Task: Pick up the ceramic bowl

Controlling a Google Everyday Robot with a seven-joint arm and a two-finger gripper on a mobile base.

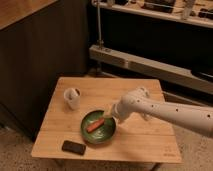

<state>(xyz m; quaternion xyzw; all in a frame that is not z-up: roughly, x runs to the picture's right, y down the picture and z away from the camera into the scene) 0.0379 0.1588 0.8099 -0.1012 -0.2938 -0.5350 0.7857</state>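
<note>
The ceramic bowl [99,127] is a shallow dark-green dish on the small wooden table [140,140], left of centre near the front. An orange-red stick-shaped item [95,125] lies inside it. My gripper [108,113] reaches in from the right on a white arm [170,112] and sits at the bowl's upper right rim, right at it or just above.
A small white mug [73,97] stands left of the bowl, toward the back. A flat black phone-like object [73,147] lies at the table's front left. Dark cabinets stand behind and to the left, and a metal shelf rail [145,62] runs behind the table.
</note>
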